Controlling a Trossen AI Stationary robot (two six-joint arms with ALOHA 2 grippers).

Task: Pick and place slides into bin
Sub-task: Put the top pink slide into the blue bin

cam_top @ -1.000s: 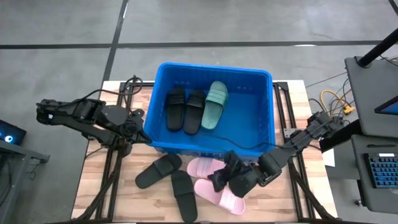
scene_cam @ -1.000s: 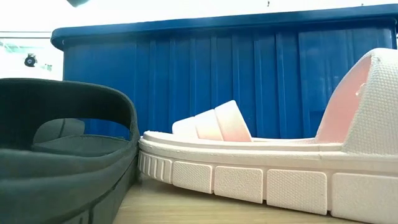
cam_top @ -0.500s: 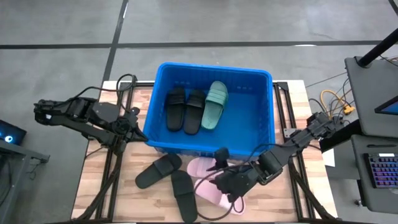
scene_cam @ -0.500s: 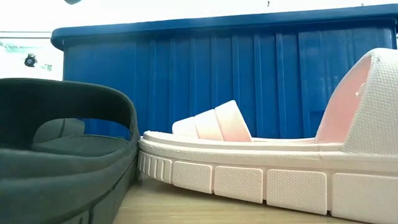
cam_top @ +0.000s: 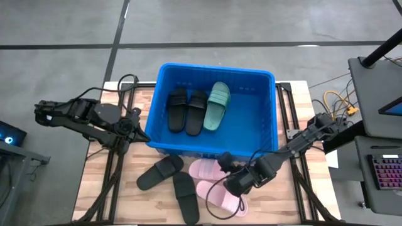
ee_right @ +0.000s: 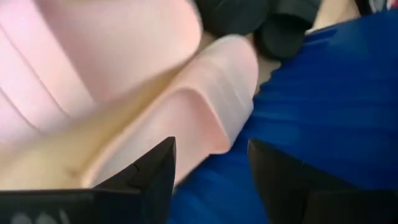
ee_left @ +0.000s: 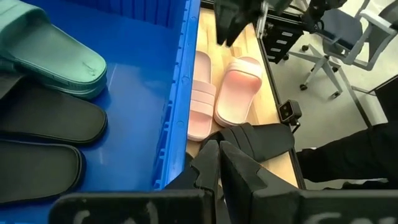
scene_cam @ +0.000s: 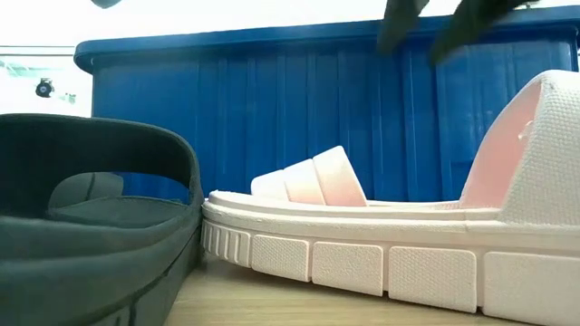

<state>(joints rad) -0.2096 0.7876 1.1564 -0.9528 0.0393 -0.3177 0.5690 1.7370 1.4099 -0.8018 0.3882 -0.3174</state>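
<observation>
Right hand (cam_top: 227,177) open, poised over the pink slides (cam_top: 217,188) just outside the bin (cam_top: 274,119); left hand (cam_top: 139,130) closed, empty, at bin's wall.

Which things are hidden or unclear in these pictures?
- Low view: the bin wall hides everything inside; the right tool is cut by the top edge.
- High view: the right tool covers part of a pink slide, so contact is unclear.
- Right wrist view: the pink slide is blurred.
- The second green slide is mostly hidden beneath the first.
</observation>
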